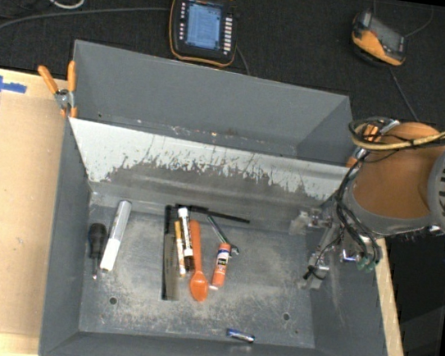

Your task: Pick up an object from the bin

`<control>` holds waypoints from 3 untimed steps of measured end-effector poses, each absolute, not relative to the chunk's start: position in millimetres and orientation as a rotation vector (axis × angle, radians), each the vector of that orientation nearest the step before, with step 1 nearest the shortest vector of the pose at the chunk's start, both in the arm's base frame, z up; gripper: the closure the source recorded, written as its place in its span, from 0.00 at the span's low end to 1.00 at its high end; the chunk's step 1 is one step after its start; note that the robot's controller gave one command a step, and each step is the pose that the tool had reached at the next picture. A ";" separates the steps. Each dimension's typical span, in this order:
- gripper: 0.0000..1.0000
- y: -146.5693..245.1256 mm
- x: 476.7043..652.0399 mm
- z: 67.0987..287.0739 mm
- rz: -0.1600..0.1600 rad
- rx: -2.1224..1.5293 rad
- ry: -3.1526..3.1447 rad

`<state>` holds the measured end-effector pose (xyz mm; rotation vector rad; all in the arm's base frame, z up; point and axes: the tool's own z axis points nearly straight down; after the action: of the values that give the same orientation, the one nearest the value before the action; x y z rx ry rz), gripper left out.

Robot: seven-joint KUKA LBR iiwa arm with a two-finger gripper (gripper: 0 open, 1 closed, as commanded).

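- Grey metal bin (65,274) with sloping walls and a flat, dusty floor.
- In the middle of the floor, a little heap of long things lying side by side and touching: black stick (167,271), white pen (183,238), orange tool (196,275) with a round end.
- Across the top of that heap, a thin black rod (221,216).
- Just to the right of the heap, a small orange tube (221,266) with a white cap, nearest of all to the robot's tool.
- Over on the left, a white marker (114,236), and close beside it a small black thing (96,239).
- Near the front wall, all alone, a tiny blue and silver thing (240,336).
- On the right side of the bin, the gripper (314,274), down low over bare floor, close to the right wall, well apart from the heap and the orange tube.
- Cannot tell whether spread wide or squeezed tight.
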<state>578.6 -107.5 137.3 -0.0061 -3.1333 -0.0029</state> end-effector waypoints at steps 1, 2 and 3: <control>0.00 -106.8 580.3 142.1 -0.001 0.001 -3.140; 0.00 -35.5 599.0 66.4 -0.012 0.626 -3.070; 0.00 -42.9 579.5 104.8 -0.002 0.901 -3.008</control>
<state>579.5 -42.9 104.8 0.9009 -3.0084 -0.0021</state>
